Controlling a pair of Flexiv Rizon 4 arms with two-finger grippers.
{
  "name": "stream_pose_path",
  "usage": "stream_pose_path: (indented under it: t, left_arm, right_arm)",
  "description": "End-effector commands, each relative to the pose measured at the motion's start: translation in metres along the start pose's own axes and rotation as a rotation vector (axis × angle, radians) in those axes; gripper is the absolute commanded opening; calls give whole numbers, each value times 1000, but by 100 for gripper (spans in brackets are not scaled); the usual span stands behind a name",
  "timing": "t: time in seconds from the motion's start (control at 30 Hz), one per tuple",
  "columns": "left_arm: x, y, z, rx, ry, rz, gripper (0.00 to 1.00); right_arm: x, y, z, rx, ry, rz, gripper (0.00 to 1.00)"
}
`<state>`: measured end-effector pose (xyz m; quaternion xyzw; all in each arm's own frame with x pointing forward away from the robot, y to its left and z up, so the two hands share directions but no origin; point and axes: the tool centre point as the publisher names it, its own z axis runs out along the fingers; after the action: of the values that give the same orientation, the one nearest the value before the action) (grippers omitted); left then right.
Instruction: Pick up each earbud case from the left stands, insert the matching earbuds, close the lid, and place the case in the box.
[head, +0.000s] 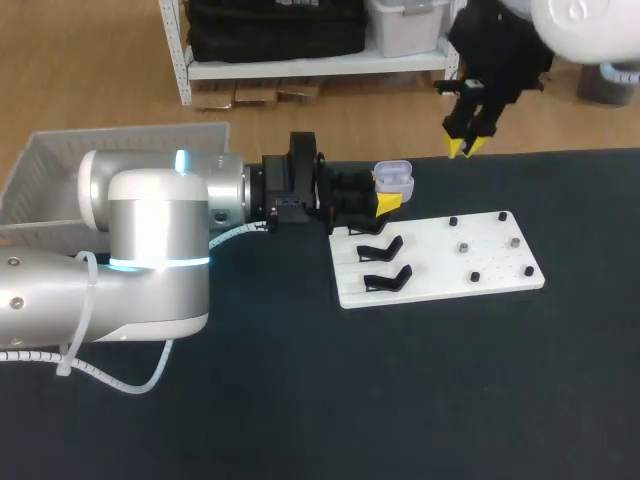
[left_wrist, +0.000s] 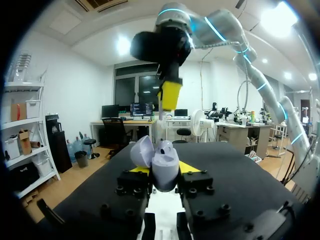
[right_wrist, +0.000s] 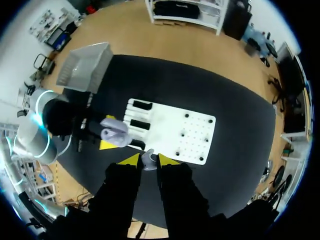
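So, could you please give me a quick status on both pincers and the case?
Left pincer shut on open earbud case. Right pincer higher up, holding an earbud. Nothing between them.

Bright, even light falls from above on the matte black worktop (head: 300, 400), and the shadows on the flat white plastic board (head: 440, 262) are soft and faint. Round ceiling lamps (left_wrist: 122, 45) flare white in the left wrist view, where the glossy lavender earbud case (left_wrist: 164, 162) carries a mild sheen. Straight lines bow toward both wrist views' rims.
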<state>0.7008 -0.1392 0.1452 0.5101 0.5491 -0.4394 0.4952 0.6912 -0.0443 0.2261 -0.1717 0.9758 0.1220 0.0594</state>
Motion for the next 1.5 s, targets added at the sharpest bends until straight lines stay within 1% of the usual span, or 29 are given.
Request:
stream_pose_path:
  t: [0.03,0.2,0.3,0.53,0.83,1.13,1.5]
  left_arm:
    - [2,-1,1,-8,-9,5,0]
    - [2,-1,1,-8,-9,5,0]
    - [2,-1,1,-8,-9,5,0]
    - [2,-1,1,-8,-9,5,0]
    - [2,-1,1,-8,-9,5,0]
    - [2,-1,1,-8,-9,5,0]
    - [2,-1,1,-8,-9,5,0]
  right_arm:
    - [4,13,-11,-8,-2,-48,0]
    - [3,31,-9,-13,2,-128,0]
    - [1,39,-7,-14,7,-156,0]
    - [-10,53,5,-13,8,-175,0]
    - [-16,69,19,-13,30,-225,0]
    - [-12,73,26,-7,53,-259,0]
    - [-10,66,39,21,61,-266,0]
